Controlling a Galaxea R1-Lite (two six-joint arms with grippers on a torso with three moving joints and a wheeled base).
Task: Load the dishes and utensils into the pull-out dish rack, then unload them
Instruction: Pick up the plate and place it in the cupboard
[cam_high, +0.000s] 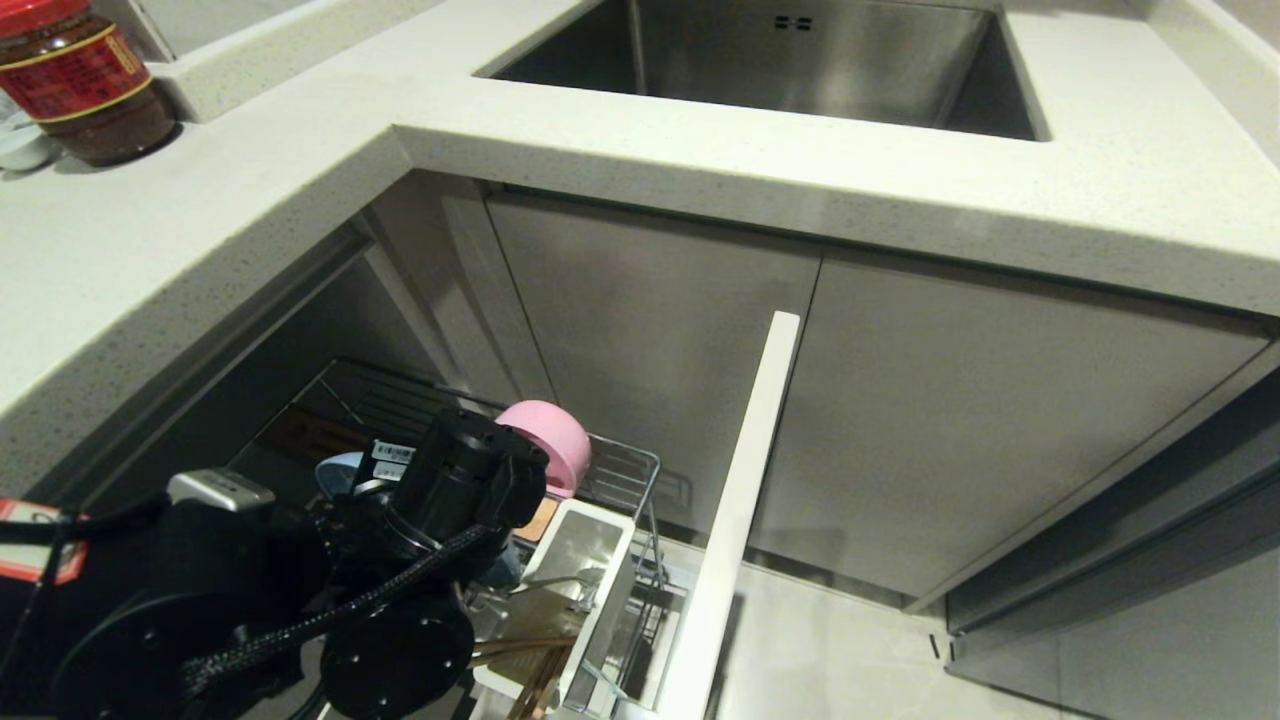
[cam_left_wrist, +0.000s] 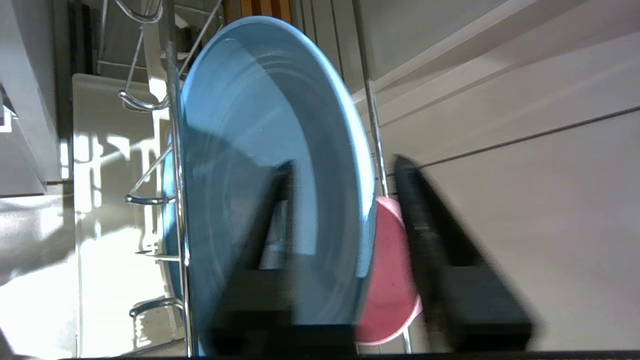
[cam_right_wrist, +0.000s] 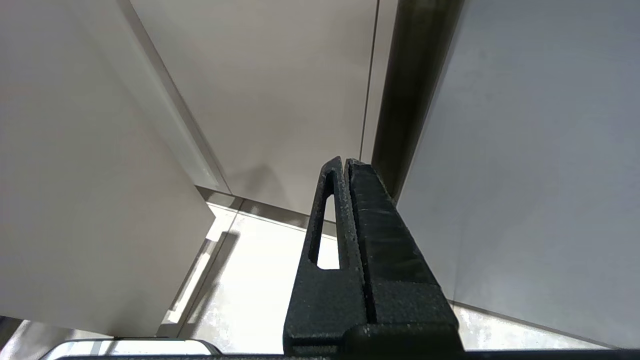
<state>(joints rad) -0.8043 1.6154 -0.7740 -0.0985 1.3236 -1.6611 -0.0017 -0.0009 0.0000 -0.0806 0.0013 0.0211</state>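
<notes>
**Operator:** Two dishes are standing in the pull-out dish rack (cam_high: 640, 470) below the tabletop (cam_high: 700, 170): the light blue plate (cam_left_wrist: 270, 165), on edge against the chrome prongs (cam_left_wrist: 150, 200), and the pink bowl (cam_high: 550, 445) just behind it. I am working the left hand (cam_left_wrist: 345, 170) there; its fingers (cam_left_wrist: 425, 220) are standing apart, one on each side of the plate's rim, not pressing it.

**Observer:** Where are the utensils?

**Operator:** Chopsticks (cam_high: 535, 680) are sitting in the white utensil holder (cam_high: 590, 560) near the front panel (cam_high: 740, 500); I cannot pick out the fork for certain.

**Observer:** And the other arm?

**Operator:** I am keeping the right hand (cam_right_wrist: 346, 165) parked beside the cabinet, fingers pressed together on nothing.

**Observer:** How are you handling this step?

**Operator:** I am judging the plate should be leaning settled in its slot. I would be backing the fingers straight off along the rim, avoiding any sideways nudge towards the bowl.
</notes>
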